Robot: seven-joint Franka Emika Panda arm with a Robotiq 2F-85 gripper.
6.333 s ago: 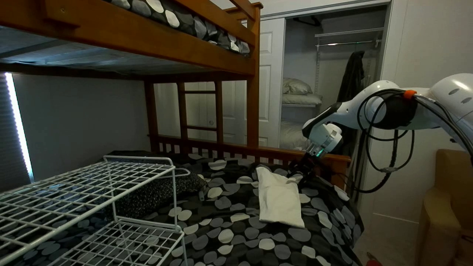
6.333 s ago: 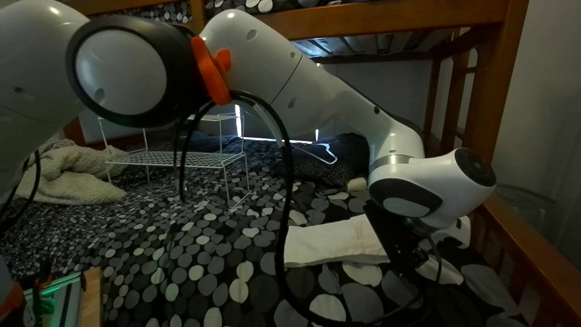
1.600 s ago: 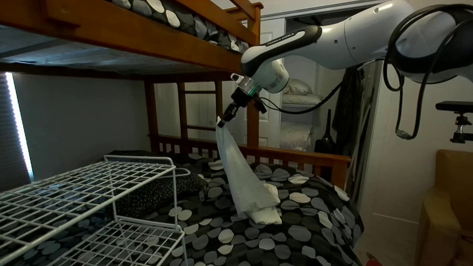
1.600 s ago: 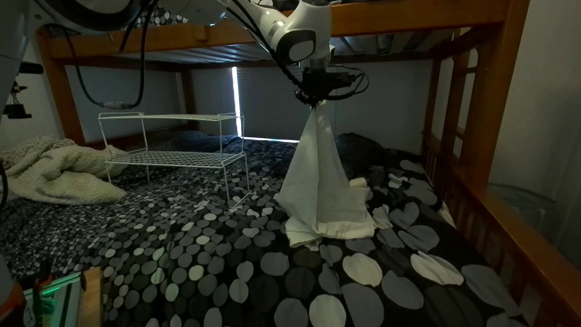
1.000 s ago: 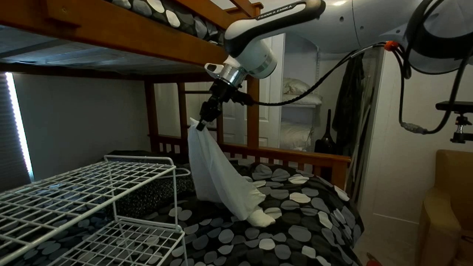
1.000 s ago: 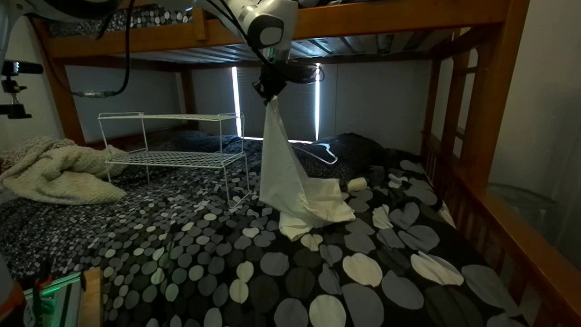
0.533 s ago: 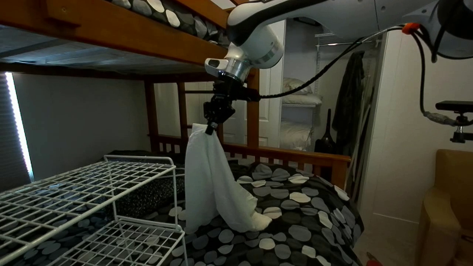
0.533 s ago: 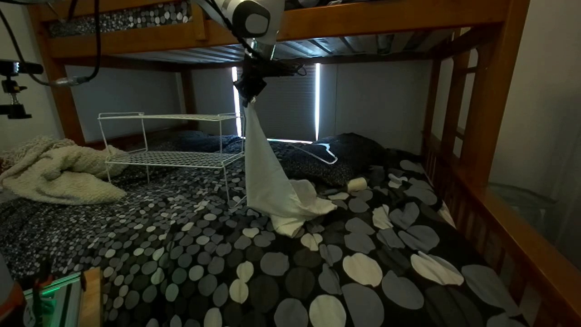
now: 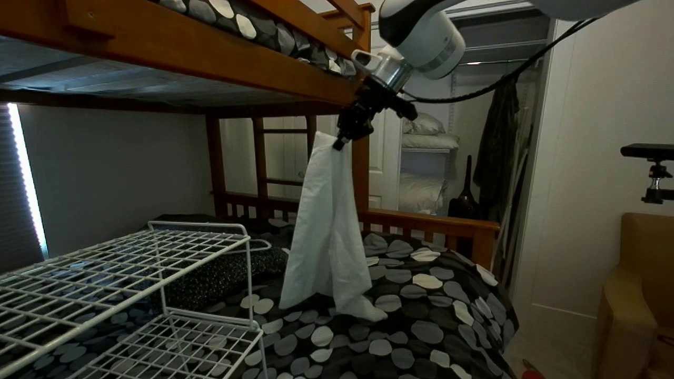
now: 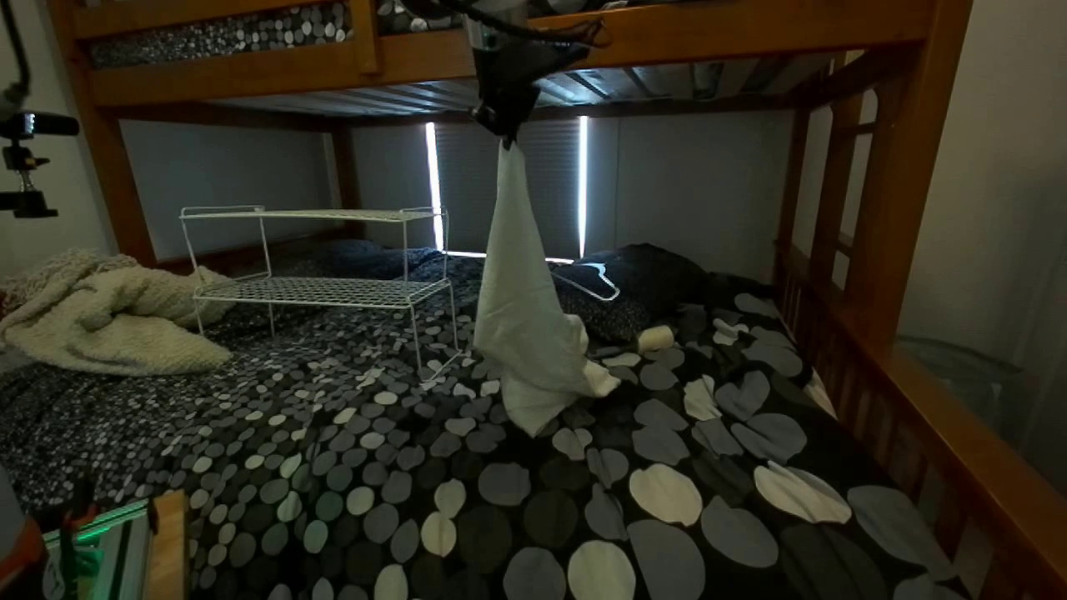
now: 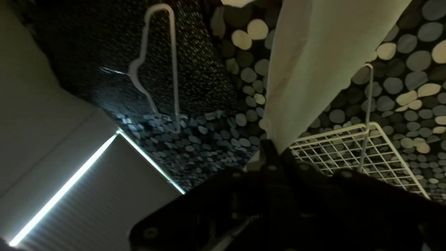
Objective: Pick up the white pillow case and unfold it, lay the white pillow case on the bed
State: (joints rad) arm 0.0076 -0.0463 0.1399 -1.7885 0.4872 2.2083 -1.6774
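My gripper (image 9: 339, 143) is shut on one corner of the white pillow case (image 9: 316, 226), high above the bed (image 9: 410, 337). The limp cloth hangs in long folds, and in both exterior views its lower end touches the spotted black cover, with a crumpled tail trailing to one side. From an exterior view, the gripper (image 10: 507, 142) is just under the upper bunk and the pillow case (image 10: 521, 308) narrows to a point at its tips. In the wrist view the pillow case (image 11: 310, 59) runs out from between the dark fingers (image 11: 270, 151), the pinched bit being hidden.
A white wire rack (image 10: 333, 292) stands on the bed, close beside the hanging cloth. The upper bunk's wooden rail (image 9: 210, 60) is near the arm. A dark speckled pillow (image 11: 195, 69) with a hanger (image 11: 174, 62) lies by the wall, and a cream blanket (image 10: 117, 333) at one end.
Several seconds ago the pillow case lay folded on the bed; since then it has been lifted and has opened downward. In the last half second my gripper has risen and swung back, drawing the cloth straighter.
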